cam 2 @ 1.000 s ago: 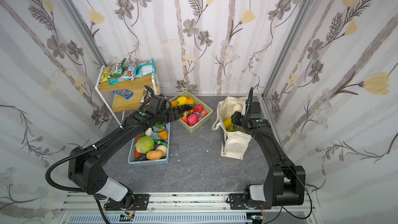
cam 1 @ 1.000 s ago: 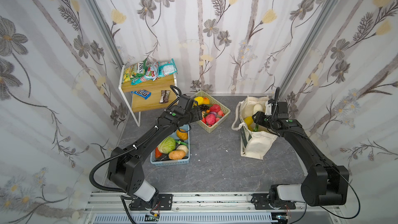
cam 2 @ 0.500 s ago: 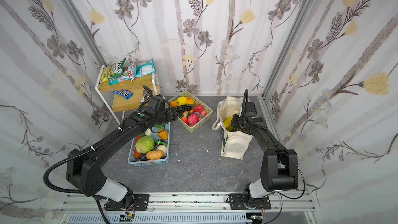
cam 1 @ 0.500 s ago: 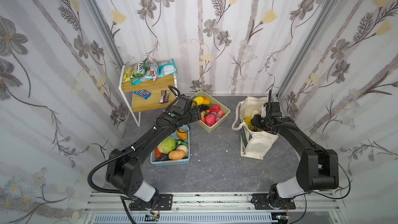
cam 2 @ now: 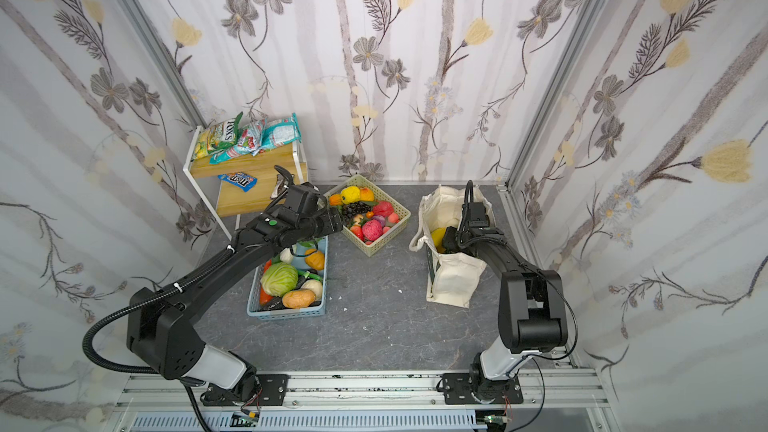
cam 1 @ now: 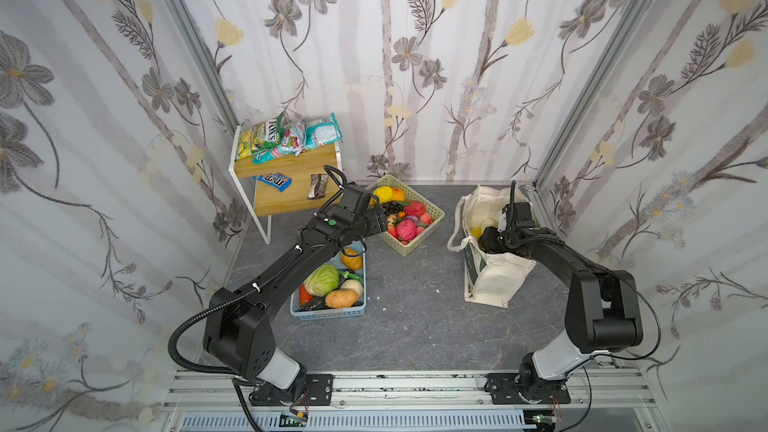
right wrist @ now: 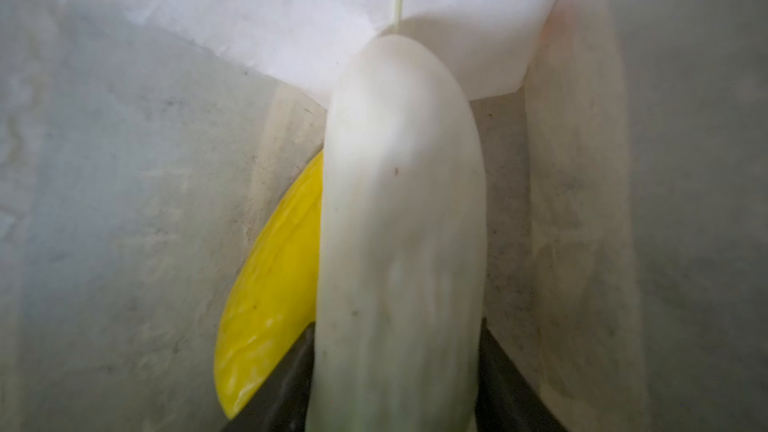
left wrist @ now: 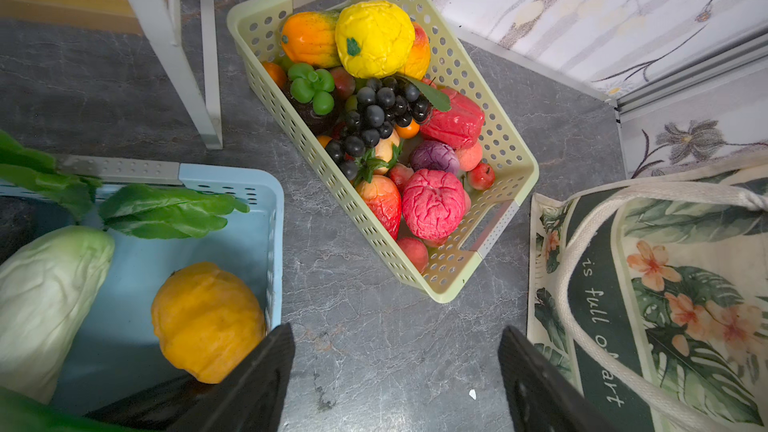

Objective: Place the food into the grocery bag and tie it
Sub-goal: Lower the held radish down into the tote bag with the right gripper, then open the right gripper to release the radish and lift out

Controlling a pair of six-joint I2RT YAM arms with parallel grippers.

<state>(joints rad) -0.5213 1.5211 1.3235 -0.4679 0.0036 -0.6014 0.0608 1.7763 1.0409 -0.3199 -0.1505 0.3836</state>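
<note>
**Gripping light, smooth toys over a limp bag**

Holding a white root (right wrist: pixel 399 201) with the right gripper (right wrist: pixel 395 326) inside the bag (cam 1: pixel 498 280), jaws clamped on its sides, beside a mango (right wrist: pixel 270 284). Looks smooth, rounded and light, so apt to swivel or slip; better pinched at mid-length than near an end. Hovering with the left gripper (left wrist: pixel 394 338) over bare counter (left wrist: pixel 374 284) between blue basket (left wrist: pixel 224 174), beige basket (left wrist: pixel 490 118) and bag, jaws wide apart on nothing. Waiting in the beige basket: grapes (left wrist: pixel 378 114) and pink ball (left wrist: pixel 432 205); on the shelf (cam 1: pixel 291 197), a FOX'S packet (cam 1: pixel 259 141). Expect a soft, knobbly ball; spread nearly full for it. Take the grapes across the cluster, never by one berry. Pinch the packet, likely crinkly and slick, at a sealed edge. Expect limp canvas and slumping walls; for tying, take the straps (left wrist: pixel 568 284) mid-span.
</note>
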